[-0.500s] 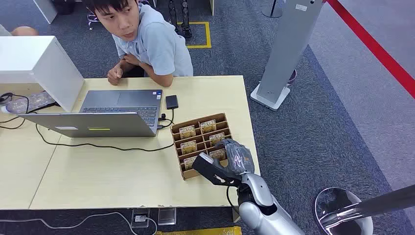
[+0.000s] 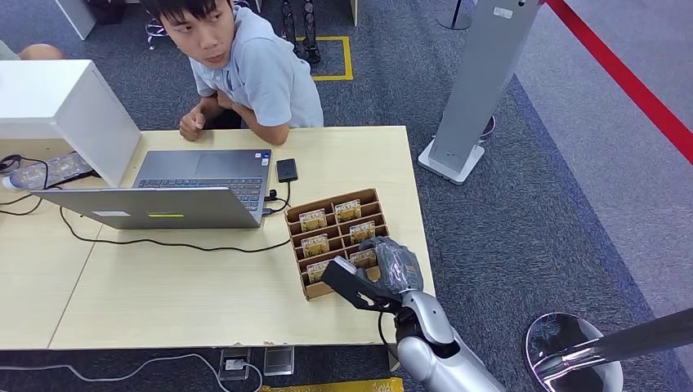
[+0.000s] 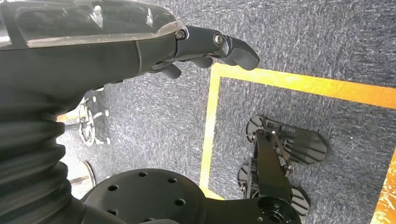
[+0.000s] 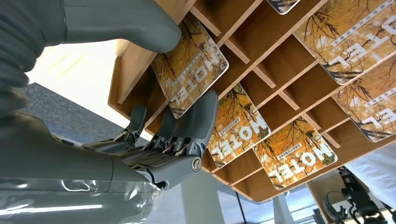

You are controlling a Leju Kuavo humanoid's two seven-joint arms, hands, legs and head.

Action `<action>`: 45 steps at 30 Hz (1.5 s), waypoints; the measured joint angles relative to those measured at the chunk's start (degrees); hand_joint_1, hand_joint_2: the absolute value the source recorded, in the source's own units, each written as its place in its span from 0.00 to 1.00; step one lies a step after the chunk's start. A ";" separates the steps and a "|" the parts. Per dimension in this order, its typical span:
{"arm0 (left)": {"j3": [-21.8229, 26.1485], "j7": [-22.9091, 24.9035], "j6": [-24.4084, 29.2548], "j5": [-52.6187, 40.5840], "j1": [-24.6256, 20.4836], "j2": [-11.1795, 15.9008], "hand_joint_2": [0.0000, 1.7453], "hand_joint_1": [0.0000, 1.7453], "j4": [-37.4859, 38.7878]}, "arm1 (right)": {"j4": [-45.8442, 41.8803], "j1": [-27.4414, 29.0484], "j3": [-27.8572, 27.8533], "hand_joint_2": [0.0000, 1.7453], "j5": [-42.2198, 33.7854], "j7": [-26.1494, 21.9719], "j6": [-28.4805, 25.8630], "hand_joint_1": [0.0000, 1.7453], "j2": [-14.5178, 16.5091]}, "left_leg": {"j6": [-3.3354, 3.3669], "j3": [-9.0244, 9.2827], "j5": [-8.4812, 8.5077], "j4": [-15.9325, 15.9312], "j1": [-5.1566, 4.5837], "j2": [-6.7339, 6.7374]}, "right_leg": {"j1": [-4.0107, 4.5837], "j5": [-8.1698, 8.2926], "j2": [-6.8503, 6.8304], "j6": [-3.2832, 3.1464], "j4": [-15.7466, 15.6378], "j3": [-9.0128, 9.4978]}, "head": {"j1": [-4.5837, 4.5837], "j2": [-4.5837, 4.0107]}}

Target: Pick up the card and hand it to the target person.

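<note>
Right hand (image 2: 391, 265) has edged lower into the wooden card rack (image 2: 327, 204), thumb and fingers (image 4: 198, 121) now pinching the near-corner hotel card (image 4: 191, 70), still seated in its slot. Grasp looks set, lift comes next; left hand (image 3: 205, 46) hangs over the floor, fingers curled on nothing

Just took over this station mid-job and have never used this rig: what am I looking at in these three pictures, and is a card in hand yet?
The head view looks down from the robot's head at a table. On it stand a laptop and a wooden card rack holding hotel cards. A person sits across the table. The right hand is at the rack's near end. Its own wrist camera shows the thumb and fingers on either side of one card, seemingly pinching it, with the card at its slot. The left hand hangs over carpet, holding nothing.
</note>
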 joint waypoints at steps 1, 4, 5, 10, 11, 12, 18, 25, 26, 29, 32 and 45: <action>-0.01 0.01 0.01 0.00 0.00 0.00 1.00 0.00 0.00 | 0.23 -0.08 0.03 1.00 -0.03 0.03 0.00 0.50 0.09 | 0.00 0.00 0.00 0.00 0.00 0.00 | 0.00 0.00 0.00 0.00 0.00 0.00 | -0.01 0.00; -0.01 0.02 0.02 0.00 0.01 0.00 1.00 0.00 0.00 | 0.67 -0.24 0.17 1.00 -0.06 0.08 -0.02 0.52 0.21 | 0.00 0.00 0.00 0.00 0.00 0.00 | 0.00 0.00 0.00 0.00 0.00 0.00 | -0.02 0.00; -0.01 0.02 0.02 0.00 0.01 0.00 1.00 0.00 0.00 | 0.75 -0.26 0.21 1.00 -0.07 0.08 -0.02 0.56 0.21 | 0.00 0.00 0.00 0.00 0.00 0.00 | 0.00 0.00 0.00 0.00 0.00 0.00 | -0.02 0.00; -0.01 0.11 0.02 -0.01 0.01 0.00 1.00 0.00 0.00 | 1.10 -0.47 0.35 1.00 -0.39 0.09 -0.14 0.78 0.24 | 0.00 0.00 0.00 0.00 0.00 0.00 | 0.00 0.00 0.00 0.00 0.00 0.00 | 0.00 0.00; -0.02 0.14 0.02 -0.02 0.01 0.00 1.00 0.00 0.00 | 1.15 -0.52 0.36 1.00 -0.43 0.10 -0.16 0.80 0.24 | 0.00 0.00 0.00 0.00 0.00 0.00 | 0.00 0.00 0.00 0.00 0.00 0.00 | 0.00 0.00; -0.02 0.15 0.02 -0.04 0.01 0.00 1.00 0.00 0.00 | 1.18 -0.55 0.37 1.00 -0.48 0.11 -0.19 0.80 0.24 | 0.00 0.00 0.00 0.00 0.00 0.00 | 0.00 0.00 0.00 0.00 0.00 0.00 | 0.01 0.00; -0.06 0.19 -0.03 -0.42 0.01 0.00 1.00 0.00 0.00 | 1.24 -0.61 0.53 1.00 -0.86 0.12 -0.38 0.80 0.24 | 0.00 0.01 0.00 0.00 0.00 0.00 | 0.00 0.00 0.00 0.00 0.00 0.00 | -0.02 -0.01; -0.18 0.24 -0.17 -1.11 0.02 0.00 1.00 0.00 0.00 | 1.20 -0.19 0.68 1.00 0.01 -1.82 -4.11 0.80 0.22 | 0.00 0.01 0.00 0.00 0.00 0.00 | 0.00 0.00 -0.01 0.00 0.00 0.00 | 0.00 0.01; -0.18 0.11 -0.14 -1.11 0.03 0.00 1.00 0.00 0.00 | 1.05 0.21 0.68 1.00 0.93 -3.73 -7.23 0.80 0.22 | 0.00 0.00 0.00 0.00 0.00 0.00 | 0.00 0.00 -0.01 0.00 0.00 -0.01 | 0.02 0.01; -0.18 -0.43 0.04 -1.09 0.07 -0.01 1.00 0.00 0.00 | -1.15 2.38 -0.58 1.00 5.54 -14.88 -17.75 0.80 0.59 | 0.00 0.01 0.00 0.00 0.00 0.00 | 0.00 -0.01 -0.01 -0.01 0.00 -0.01 | 0.04 -0.01; -0.18 -0.70 0.40 -0.88 0.16 -0.07 1.00 0.00 0.00 | -6.25 7.66 -5.92 1.00 8.89 -32.13 -20.48 0.80 3.36 | -0.02 0.01 -0.03 -0.02 0.00 -0.01 | 0.00 -0.08 -0.02 -0.05 0.00 -0.02 | 0.00 -0.01; -0.18 0.39 1.09 -0.33 0.10 -0.13 1.00 0.00 0.00 | -8.90 9.07 -13.61 1.00 1.35 -23.87 -18.75 0.80 7.86 | -0.02 0.02 -0.01 -0.03 0.01 0.05 | 0.01 -0.05 0.03 -0.08 0.01 0.03 | -0.01 0.00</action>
